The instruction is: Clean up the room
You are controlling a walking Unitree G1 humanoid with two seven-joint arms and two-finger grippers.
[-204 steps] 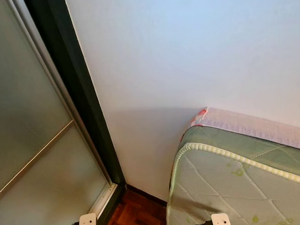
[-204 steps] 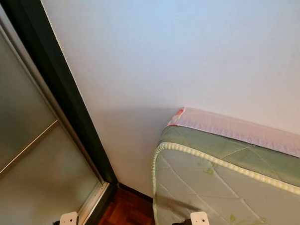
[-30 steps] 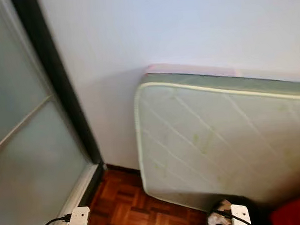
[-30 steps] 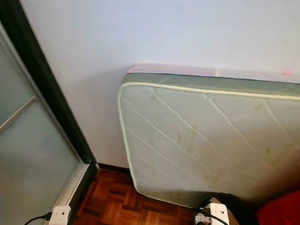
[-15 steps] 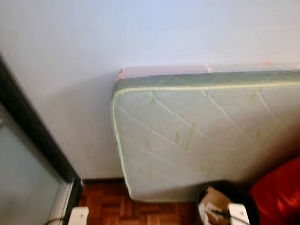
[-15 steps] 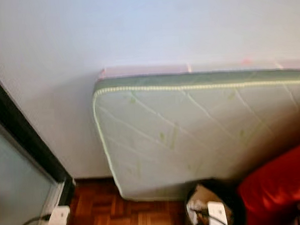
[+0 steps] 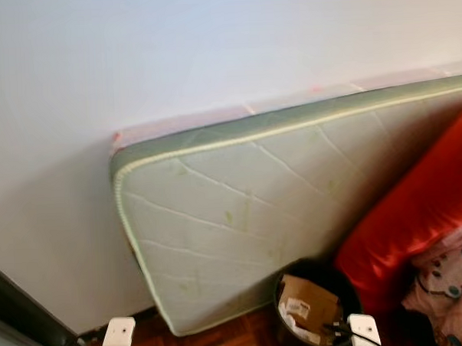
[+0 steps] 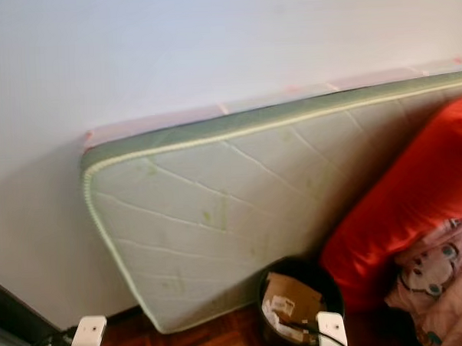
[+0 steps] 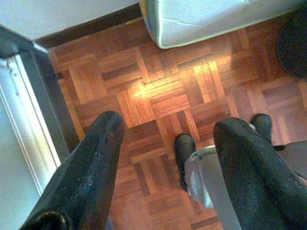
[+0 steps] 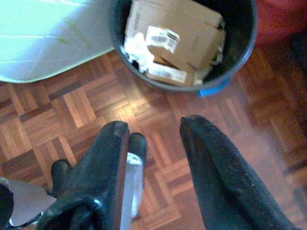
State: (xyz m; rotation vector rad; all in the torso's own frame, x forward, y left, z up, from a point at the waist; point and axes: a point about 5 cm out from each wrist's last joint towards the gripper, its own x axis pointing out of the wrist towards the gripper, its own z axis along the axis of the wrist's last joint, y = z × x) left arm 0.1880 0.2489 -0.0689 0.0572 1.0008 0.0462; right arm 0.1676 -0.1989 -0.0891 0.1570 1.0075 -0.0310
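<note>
Parquet floor (image 10: 91, 103) — full bin (image 10: 240, 52).

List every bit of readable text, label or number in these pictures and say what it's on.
None can be read.
White labels on the cardboard in the bin: printed, but too blurred to read.
Pink cartoon fabric: a printed face, no words.
Mattress: green marks, no lettering.

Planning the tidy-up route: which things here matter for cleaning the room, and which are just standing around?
For the job:
- black bin, holding cardboard box and crumpled paper
- left pincer and right pincer, both open and empty

Just there:
- mattress leaning on the wall
- red cushion
- pink cartoon-print fabric
- parquet floor
</note>
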